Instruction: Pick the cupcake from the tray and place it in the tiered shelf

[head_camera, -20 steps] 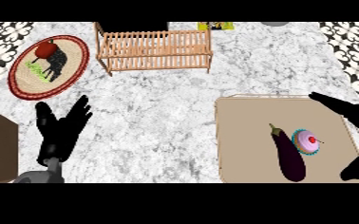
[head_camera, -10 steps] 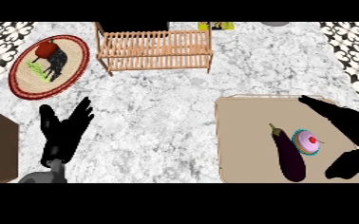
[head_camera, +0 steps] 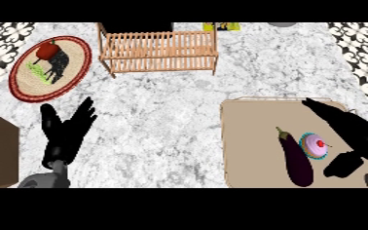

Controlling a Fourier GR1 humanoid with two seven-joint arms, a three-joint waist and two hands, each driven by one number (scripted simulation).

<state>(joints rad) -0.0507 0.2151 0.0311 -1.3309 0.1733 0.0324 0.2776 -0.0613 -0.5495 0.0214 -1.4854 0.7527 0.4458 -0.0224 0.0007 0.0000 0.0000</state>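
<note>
A pink-frosted cupcake (head_camera: 315, 145) in a teal wrapper with a red cherry sits on the beige tray (head_camera: 251, 141) at the lower right. Just left of it lies a dark purple eggplant (head_camera: 295, 158). My right hand (head_camera: 343, 126) is open over the tray's right side, fingers stretched past the cupcake's far side and thumb below it, the cupcake in the gap between them. The wooden slatted tiered shelf (head_camera: 159, 52) stands at the top centre. At the lower left my left hand (head_camera: 64, 134) rests open on the counter, fingers up.
A round woven plate with a red rim (head_camera: 22, 85) at the upper left holds a red apple (head_camera: 46, 50) and has a green and dark design printed on it. A brown block (head_camera: 7, 151) sits at the left edge. White marble counter lies between shelf and tray.
My right hand has moved left from the right edge over the tray, closing in on the cupcake. The left hand has stayed put.
</note>
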